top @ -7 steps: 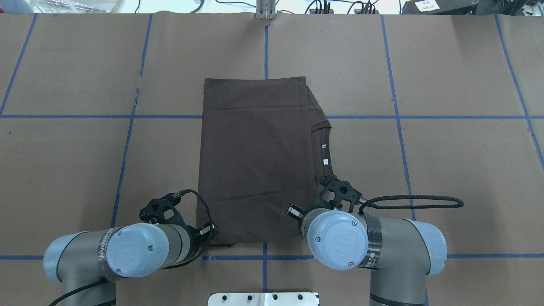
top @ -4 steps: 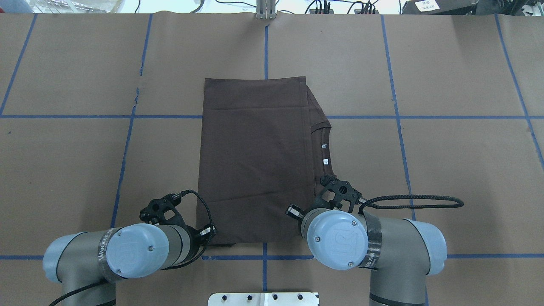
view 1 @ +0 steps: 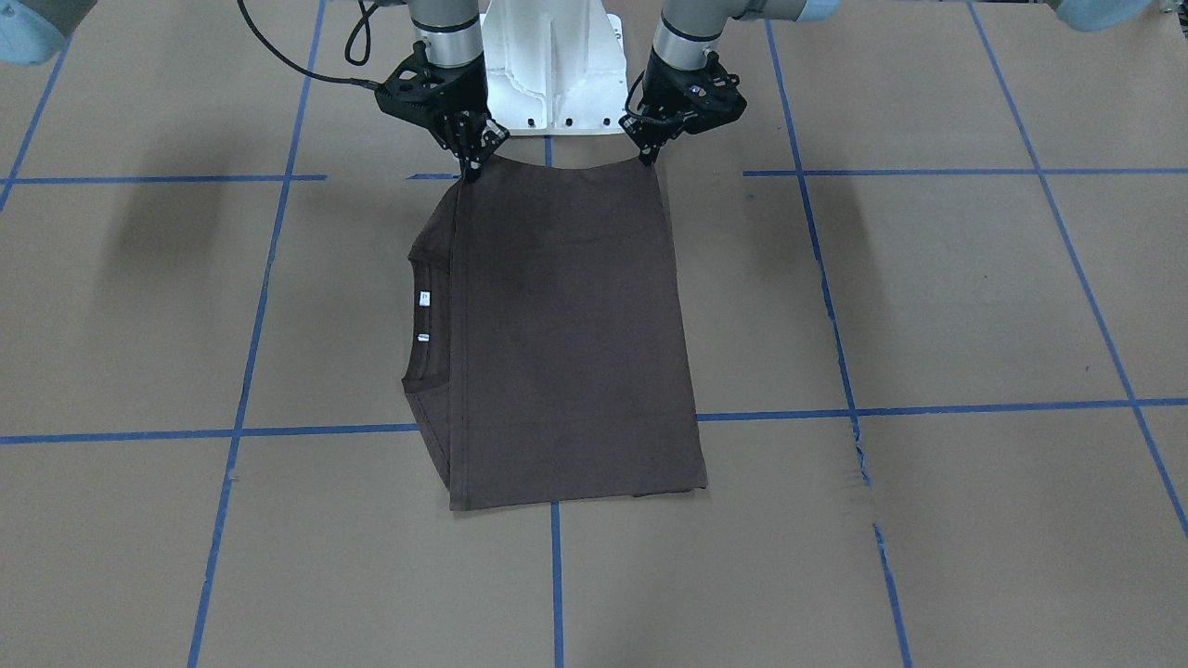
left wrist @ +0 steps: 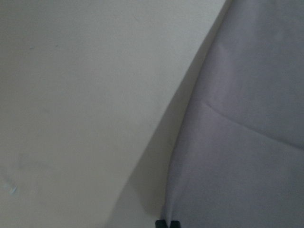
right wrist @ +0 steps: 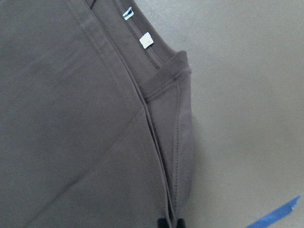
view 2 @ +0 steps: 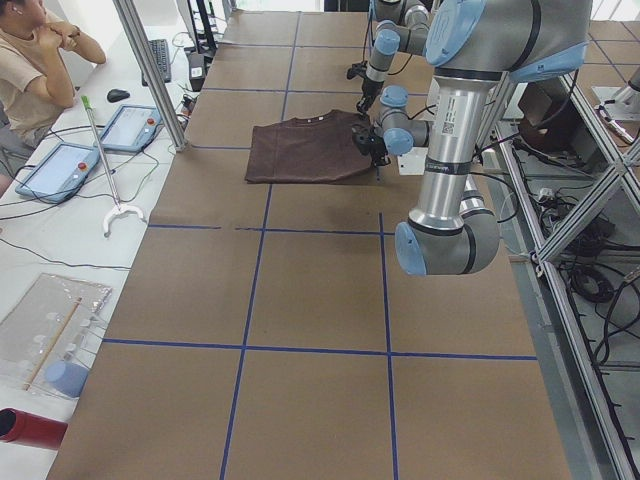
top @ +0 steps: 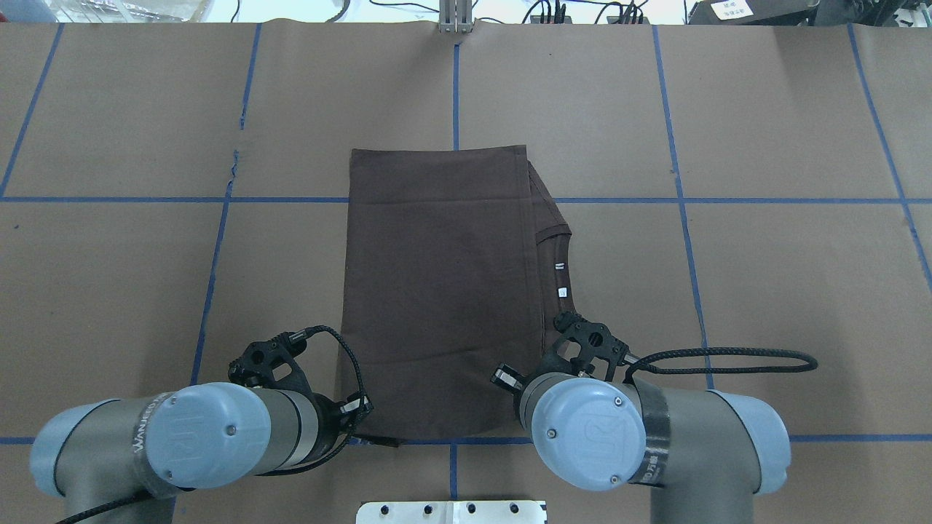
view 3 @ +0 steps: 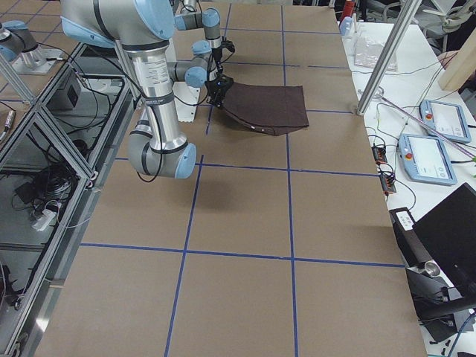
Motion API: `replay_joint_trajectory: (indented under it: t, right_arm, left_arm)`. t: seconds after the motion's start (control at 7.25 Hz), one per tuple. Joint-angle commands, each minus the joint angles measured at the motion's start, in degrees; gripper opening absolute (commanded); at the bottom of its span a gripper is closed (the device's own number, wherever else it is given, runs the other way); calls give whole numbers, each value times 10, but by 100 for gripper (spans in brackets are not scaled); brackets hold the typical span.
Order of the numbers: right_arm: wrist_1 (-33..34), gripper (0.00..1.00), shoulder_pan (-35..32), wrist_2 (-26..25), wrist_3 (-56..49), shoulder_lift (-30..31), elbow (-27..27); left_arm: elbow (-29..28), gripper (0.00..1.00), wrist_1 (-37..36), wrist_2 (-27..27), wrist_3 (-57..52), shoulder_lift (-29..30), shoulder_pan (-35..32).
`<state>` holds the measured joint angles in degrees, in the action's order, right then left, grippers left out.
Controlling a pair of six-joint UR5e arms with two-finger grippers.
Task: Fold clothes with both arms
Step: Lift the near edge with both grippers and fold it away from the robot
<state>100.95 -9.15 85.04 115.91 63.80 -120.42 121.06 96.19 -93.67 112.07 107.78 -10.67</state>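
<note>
The dark brown T-shirt lies folded on the brown paper table, its collar and white labels showing at one side. Its edge nearest the robot is lifted off the table. My left gripper is shut on one near corner and my right gripper is shut on the other, by the collar side. The left wrist view shows the closed left gripper pinching cloth. The right wrist view shows the closed right gripper on the folded edge. In the overhead view the arms hide both corners of the shirt.
The white bolted pedestal stands just behind the grippers. A black cable loop hangs from the right wrist. Blue tape lines grid the paper, which has a small tear. An operator sits beyond the table's far side.
Both arms have drawn back toward the robot with the near corners in hand. The shirt's far edge has slid a little toward the robot.
</note>
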Motion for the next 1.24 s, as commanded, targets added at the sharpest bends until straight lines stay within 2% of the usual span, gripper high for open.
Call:
replay_joint_trajectory:
  t: [0.0,0.14,0.28,0.41,0.69,0.97,1.1]
  right_arm:
    - [54,0,-4,0,12,-3,-84]
    - [47,0,-48,3,0,-12,-59]
    - [47,0,-97,14,-46,-34,-37]
    - [16,0,-141,48,-56,-50,2]
    - [-91,0,-212,99,-72,-94,131]
    - [-116,0,-244,117,-100,-125,212]
    - [-117,0,-256,122,-110,-160,264]
  left_arm:
    - [62,0,-34,-19,-3,7,-8]
    - [60,0,-43,-24,-62,39,-69]
    - [25,0,-44,-28,-129,78,-133]
    - [-7,0,-37,-43,-156,88,-182]
    - [-76,0,15,-42,-197,105,-209]
    - [-182,0,92,-42,-199,140,-238]
    - [-240,0,127,-40,-201,166,-260]
